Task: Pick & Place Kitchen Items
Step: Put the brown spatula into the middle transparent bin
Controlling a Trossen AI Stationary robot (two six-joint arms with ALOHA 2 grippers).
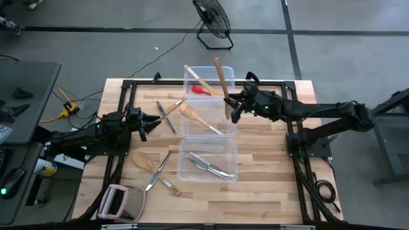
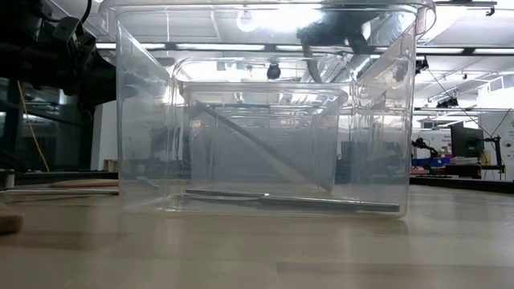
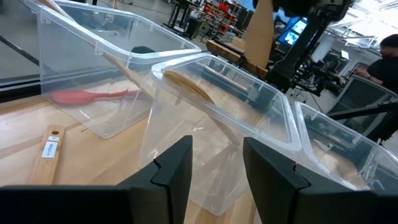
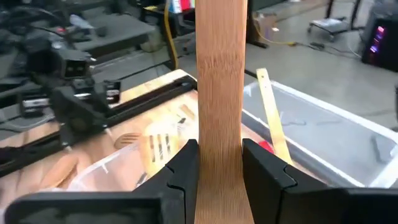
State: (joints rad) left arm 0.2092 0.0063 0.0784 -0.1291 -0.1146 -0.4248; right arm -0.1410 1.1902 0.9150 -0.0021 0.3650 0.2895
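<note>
My right gripper [image 1: 231, 105] is shut on a pale wooden spatula [image 1: 221, 80] and holds it in the air over the far tub [image 1: 209, 71] and the middle tub [image 1: 225, 128]. The far tub holds a red utensil [image 1: 200, 91] and a wooden spoon [image 1: 198, 79]. A slotted wooden spatula [image 1: 195, 117] leans in the middle tub. Metal cutlery [image 1: 209, 165] lies in the near tub [image 1: 208, 145]. My left gripper [image 1: 153, 121] stands open at the table's left with nothing between its fingers [image 3: 174, 168]. My right gripper pinches the spatula's two long edges [image 4: 219, 155] between its two fingers [image 4: 186, 168], at its narrow handle. The fingers come about level from the table's right and lie across it. The spatula is lifted clear and stands up past the fingers.
Loose on the table left of the tubs lie metal pieces [image 1: 167, 116], a wooden spoon [image 1: 143, 160], a slim metal utensil [image 1: 157, 171] and a wooden-handled tool [image 1: 170, 186]. A pink grater [image 1: 121, 201] sits at the near left corner. A black frame [image 1: 128, 86] edges the table.
</note>
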